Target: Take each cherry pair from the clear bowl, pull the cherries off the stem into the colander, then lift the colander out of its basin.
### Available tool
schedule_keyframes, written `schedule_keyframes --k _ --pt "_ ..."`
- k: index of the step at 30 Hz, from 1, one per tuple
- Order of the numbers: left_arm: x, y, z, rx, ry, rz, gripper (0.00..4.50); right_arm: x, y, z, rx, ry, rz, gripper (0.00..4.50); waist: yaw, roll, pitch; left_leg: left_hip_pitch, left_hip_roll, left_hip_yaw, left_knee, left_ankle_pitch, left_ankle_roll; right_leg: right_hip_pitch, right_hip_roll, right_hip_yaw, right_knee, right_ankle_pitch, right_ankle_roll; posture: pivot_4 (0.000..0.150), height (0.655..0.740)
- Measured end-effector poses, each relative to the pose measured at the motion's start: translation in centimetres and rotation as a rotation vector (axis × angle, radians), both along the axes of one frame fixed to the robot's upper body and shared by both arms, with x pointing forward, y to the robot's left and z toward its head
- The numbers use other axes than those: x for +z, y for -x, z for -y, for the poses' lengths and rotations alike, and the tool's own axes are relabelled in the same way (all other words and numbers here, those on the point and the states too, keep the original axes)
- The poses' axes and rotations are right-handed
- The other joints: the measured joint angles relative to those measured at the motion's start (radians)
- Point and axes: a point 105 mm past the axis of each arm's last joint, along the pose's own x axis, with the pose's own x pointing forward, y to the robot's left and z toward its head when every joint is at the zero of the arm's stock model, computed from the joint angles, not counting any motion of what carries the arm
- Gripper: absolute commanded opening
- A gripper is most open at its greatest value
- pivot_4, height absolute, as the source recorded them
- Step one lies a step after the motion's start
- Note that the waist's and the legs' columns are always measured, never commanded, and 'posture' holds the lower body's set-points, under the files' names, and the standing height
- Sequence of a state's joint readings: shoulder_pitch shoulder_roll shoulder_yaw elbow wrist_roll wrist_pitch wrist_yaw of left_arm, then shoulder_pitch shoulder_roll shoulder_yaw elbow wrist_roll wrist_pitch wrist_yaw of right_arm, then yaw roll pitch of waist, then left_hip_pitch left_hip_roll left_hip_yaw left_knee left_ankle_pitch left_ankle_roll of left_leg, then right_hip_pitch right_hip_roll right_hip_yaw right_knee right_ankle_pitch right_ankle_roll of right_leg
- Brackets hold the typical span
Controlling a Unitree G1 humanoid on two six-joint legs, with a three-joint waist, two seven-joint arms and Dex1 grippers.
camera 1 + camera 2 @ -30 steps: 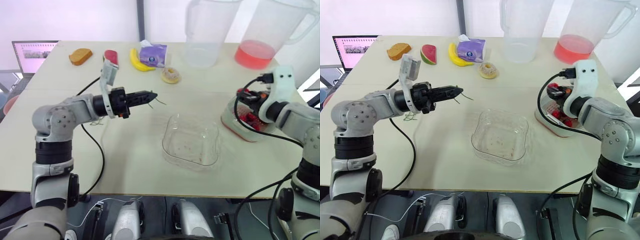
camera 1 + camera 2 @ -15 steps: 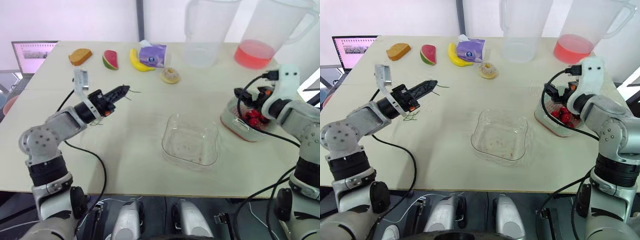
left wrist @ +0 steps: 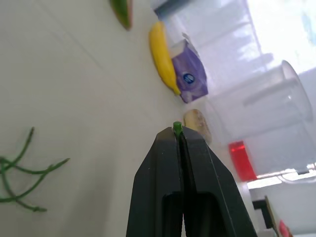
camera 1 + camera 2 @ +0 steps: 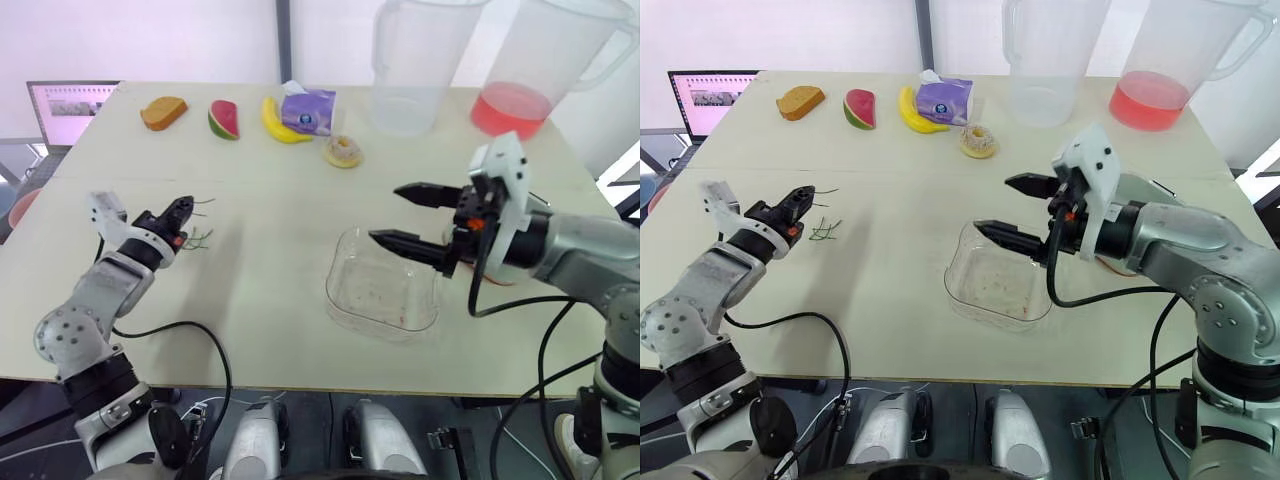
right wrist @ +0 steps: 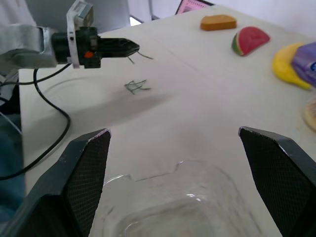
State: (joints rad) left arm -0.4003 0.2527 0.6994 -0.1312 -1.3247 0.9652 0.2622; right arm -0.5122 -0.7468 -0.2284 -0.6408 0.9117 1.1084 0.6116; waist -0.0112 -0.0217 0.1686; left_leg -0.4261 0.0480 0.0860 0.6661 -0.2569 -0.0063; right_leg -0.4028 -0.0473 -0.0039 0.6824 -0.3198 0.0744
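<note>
My left gripper (image 4: 183, 208) is shut on a thin green stem (image 3: 177, 126) and hangs low over the table's left side, just above a small pile of bare stems (image 4: 198, 240). The clear bowl (image 4: 383, 290) sits at the middle of the table, showing only reddish smears on its bottom. My right gripper (image 4: 386, 213) stands wide open with nothing in it, above the bowl's far rim; its two fingers (image 5: 89, 168) frame the bowl (image 5: 177, 207) below. The colander and basin are mostly hidden behind my right forearm.
Along the far edge stand a clear pitcher (image 4: 405, 100) and a pitcher of red liquid (image 4: 510, 105). Bread (image 4: 162, 112), a watermelon slice (image 4: 223, 119), a banana (image 4: 280, 125), a purple packet (image 4: 307, 110) and a donut (image 4: 343, 151) lie there too. A laptop (image 4: 70, 110) sits far left.
My left arm swung left and down with the stem, to just above the stem pile. My right gripper left the colander, opened wide and moved left over the bowl.
</note>
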Motion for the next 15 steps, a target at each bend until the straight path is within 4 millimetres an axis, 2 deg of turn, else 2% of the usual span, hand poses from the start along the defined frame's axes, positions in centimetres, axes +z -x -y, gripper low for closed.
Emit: schedule_keyframes --k 8,11,15 --pt "-1.7 0.1 -1.6 0.076 0.013 -0.080 0.00 -0.6 -0.4 0.1 -0.013 0.014 0.002 4.46 0.000 0.000 0.000 0.000 0.000 0.000 0.000 0.000 0.000 0.000 0.000 0.000 0.000 0.000 0.000 0.150 0.7400" --pt "-2.0 0.1 -1.7 0.085 0.017 -0.088 0.88 -0.6 -0.5 0.0 -0.015 0.014 0.009 4.50 0.000 0.000 0.000 0.000 0.000 0.000 0.000 0.000 0.000 0.000 0.000 0.000 0.000 0.000 0.000 0.150 0.7400" --pt "-1.8 0.0 -1.9 0.095 0.011 -0.079 2.87 -1.0 -0.6 0.1 -0.030 0.019 0.002 4.50 0.000 0.000 0.000 0.000 0.000 0.000 0.000 0.000 0.000 0.000 0.000 0.000 0.000 0.000 0.000 0.150 0.7400"
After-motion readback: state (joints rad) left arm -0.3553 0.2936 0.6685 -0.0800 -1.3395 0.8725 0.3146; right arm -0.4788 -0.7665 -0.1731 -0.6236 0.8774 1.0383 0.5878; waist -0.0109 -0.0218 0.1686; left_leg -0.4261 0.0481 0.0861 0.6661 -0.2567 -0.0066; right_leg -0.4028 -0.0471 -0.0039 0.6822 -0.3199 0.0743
